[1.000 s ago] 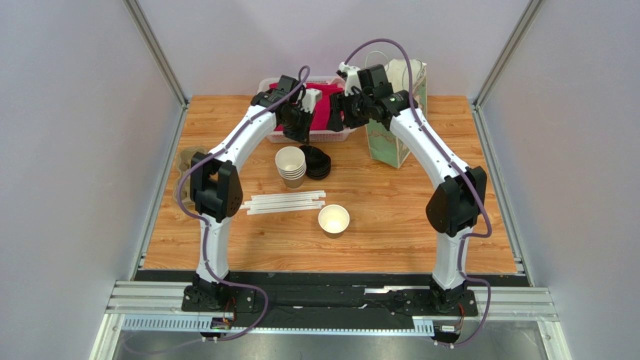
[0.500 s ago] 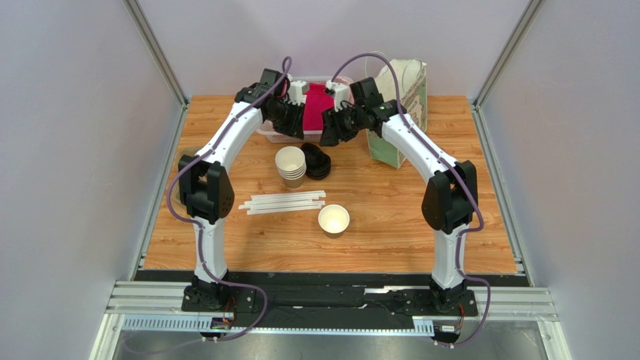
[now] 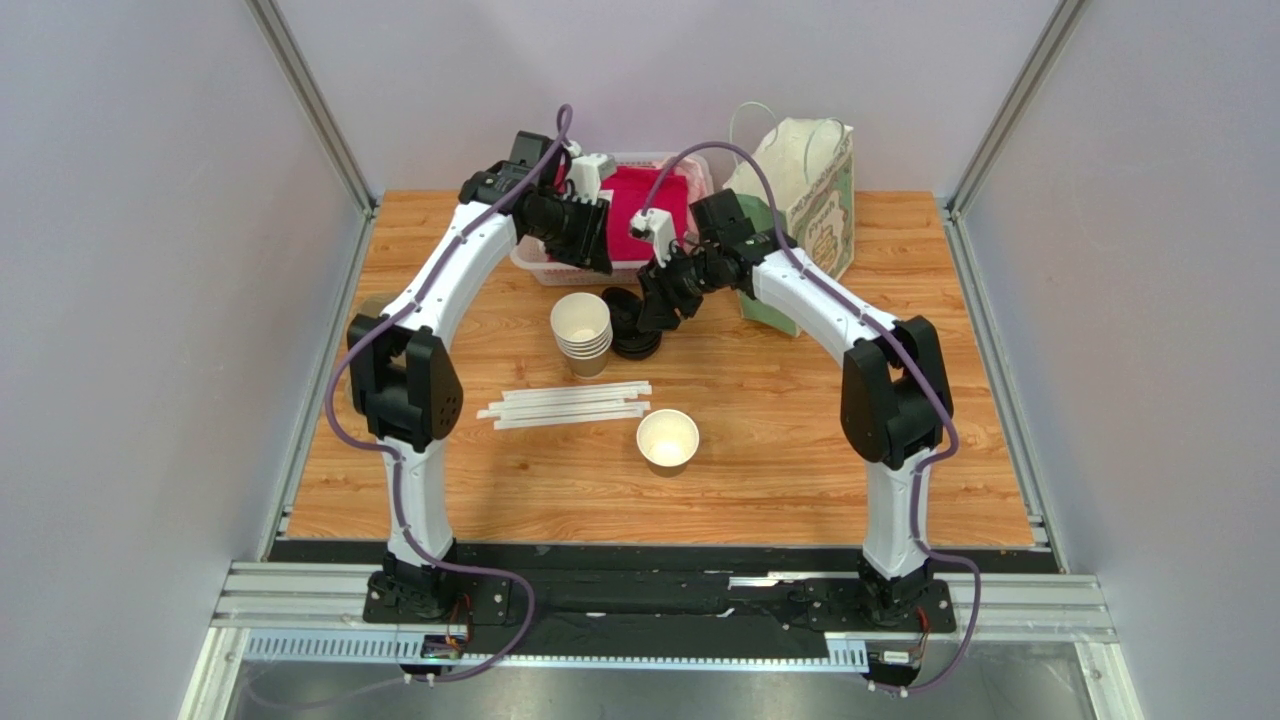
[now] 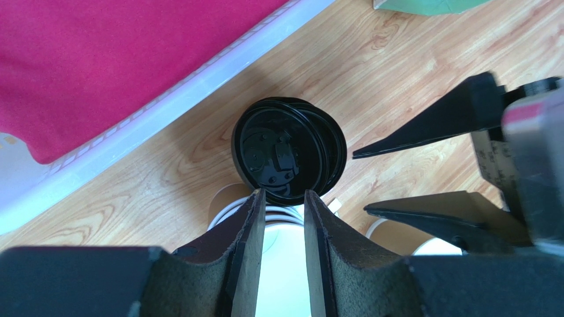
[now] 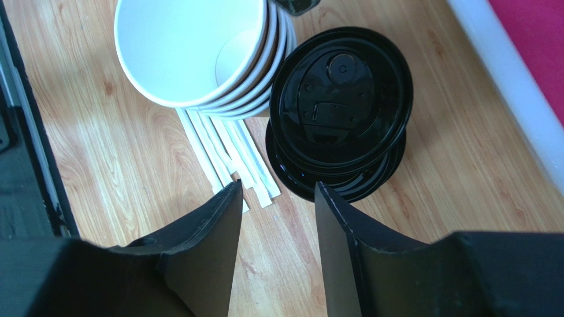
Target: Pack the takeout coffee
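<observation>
The single paper cup [image 3: 667,440] stands open near the table's middle, tan outside and cream-white inside, with no lid on it. A pile of black lids [image 3: 637,326] lies beside a stack of nested cups [image 3: 582,330]. My right gripper [image 3: 661,305] hangs open and empty just above the lid pile [image 5: 341,105], its fingertips [image 5: 232,198] at the pile's near edge. My left gripper [image 3: 589,240] hovers by the basket's front, its jaws a little apart and empty. It looks down on the lids [image 4: 286,148] and the stack [image 4: 222,201].
A white basket [image 3: 559,272] with a red cloth [image 3: 649,195] sits at the back. A green-and-white paper bag [image 3: 804,188] stands at the back right. White wrapped straws [image 3: 568,407] lie left of the single cup. The straws also show in the right wrist view [image 5: 225,152].
My right gripper has come forward and down from over the basket to just above the lid pile. My left arm has swung slightly back and left, its gripper staying near the basket's front.
</observation>
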Motion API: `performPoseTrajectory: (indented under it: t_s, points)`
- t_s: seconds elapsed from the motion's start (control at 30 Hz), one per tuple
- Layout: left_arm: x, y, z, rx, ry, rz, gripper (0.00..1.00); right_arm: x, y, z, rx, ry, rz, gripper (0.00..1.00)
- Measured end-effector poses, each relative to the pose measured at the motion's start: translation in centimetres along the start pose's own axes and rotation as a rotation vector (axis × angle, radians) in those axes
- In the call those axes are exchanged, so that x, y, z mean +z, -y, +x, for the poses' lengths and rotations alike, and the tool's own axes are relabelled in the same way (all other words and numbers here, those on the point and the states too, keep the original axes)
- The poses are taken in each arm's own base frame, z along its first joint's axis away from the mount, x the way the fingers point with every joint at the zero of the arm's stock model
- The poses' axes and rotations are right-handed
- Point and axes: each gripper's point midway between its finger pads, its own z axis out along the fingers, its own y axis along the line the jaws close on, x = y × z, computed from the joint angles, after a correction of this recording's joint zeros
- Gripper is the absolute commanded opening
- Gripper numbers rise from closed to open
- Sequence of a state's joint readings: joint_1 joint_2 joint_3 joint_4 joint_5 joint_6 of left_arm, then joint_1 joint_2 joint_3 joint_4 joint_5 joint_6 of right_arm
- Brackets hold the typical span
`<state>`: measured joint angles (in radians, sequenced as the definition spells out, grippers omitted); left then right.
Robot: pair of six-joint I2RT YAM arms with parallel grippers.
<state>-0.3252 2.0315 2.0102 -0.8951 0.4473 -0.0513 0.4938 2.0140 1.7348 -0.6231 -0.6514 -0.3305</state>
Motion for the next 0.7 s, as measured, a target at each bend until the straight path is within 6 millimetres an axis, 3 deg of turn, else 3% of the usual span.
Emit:
performPoseTrajectory:
  t_s: [0.4, 0.7]
  points:
    - [-0.1, 0.2, 0.0, -0.013, 0.002, 0.035, 0.37, 0.7, 0.0, -1.0, -0.133, 0.043, -0.017, 0.54]
    - [-0.2, 0.0, 0.0, -0.018, 0.004, 0.037, 0.37, 2.2, 0.1, -0.2, -0.163, 0.029, -0.035, 0.57]
